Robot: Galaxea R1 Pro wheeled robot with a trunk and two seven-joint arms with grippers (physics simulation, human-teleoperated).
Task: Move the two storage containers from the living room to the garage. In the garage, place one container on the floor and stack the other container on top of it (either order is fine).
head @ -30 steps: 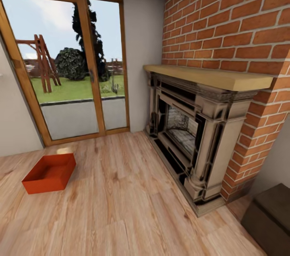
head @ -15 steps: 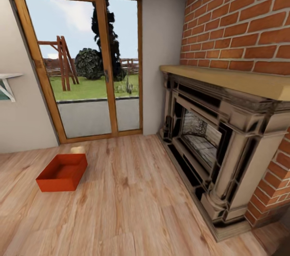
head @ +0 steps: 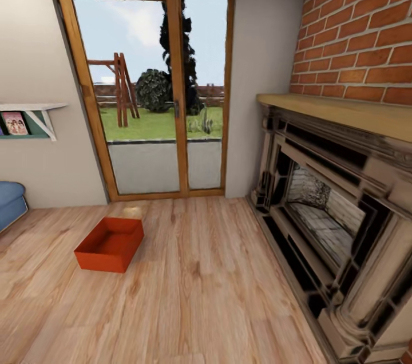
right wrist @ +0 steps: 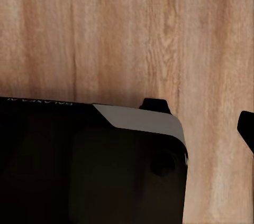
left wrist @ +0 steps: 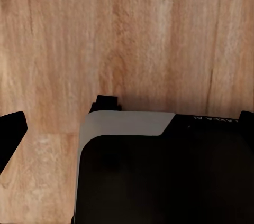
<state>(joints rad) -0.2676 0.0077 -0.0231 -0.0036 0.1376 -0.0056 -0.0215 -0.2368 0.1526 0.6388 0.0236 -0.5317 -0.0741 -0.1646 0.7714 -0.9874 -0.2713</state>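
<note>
Living room with wood-plank floor (head: 200, 295), glass doors (head: 166, 95) and a brick fireplace (head: 337, 198). One orange storage container (head: 110, 244) sits on the planks near the doors. The head view has swung left, centring it for approach; both grippers look open.

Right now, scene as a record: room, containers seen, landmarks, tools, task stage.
room: living room, light wood-plank floor
containers seen: one storage container, orange-red, open top, looks empty, upright on the floor
container position: in front of the glass doors, left of the fireplace
other landmarks: brick wall, blue sofa edge, wall shelf
tools: both grippers look open and empty in the wrist views
task stage: container not yet picked up
</note>
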